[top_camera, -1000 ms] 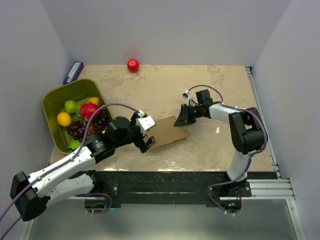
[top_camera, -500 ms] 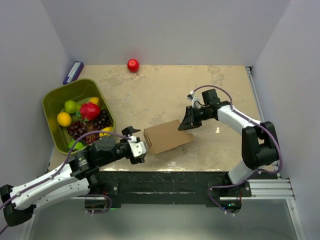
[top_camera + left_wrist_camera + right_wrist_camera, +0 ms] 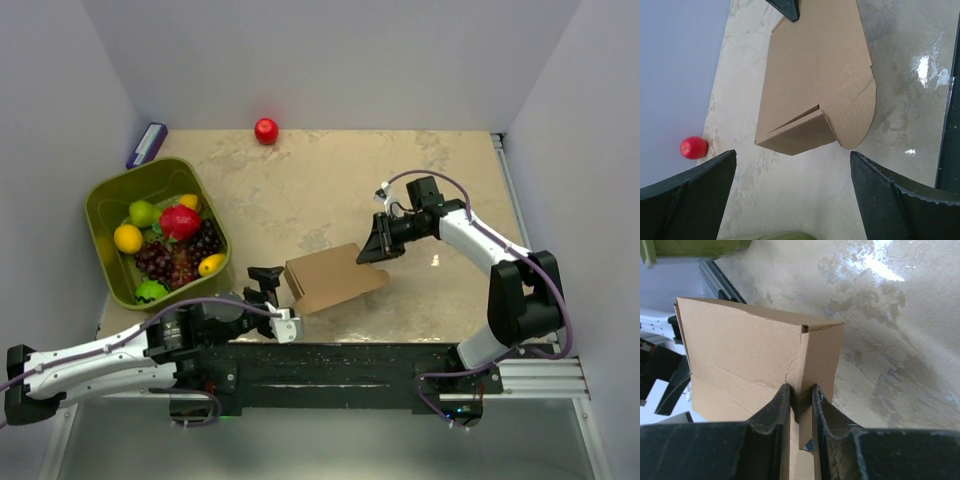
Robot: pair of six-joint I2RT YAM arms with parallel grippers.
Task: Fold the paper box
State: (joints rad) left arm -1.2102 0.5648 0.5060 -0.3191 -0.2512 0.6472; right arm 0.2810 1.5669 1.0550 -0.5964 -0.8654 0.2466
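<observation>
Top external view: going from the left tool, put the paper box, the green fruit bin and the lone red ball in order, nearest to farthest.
From the left tool:
1. paper box, right beside it, toward the table's middle.
2. green fruit bin, on the left side.
3. red ball, against the far wall.

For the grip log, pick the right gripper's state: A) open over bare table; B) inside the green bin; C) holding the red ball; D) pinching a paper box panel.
D: the right gripper is closed on a panel of the paper box.
</observation>
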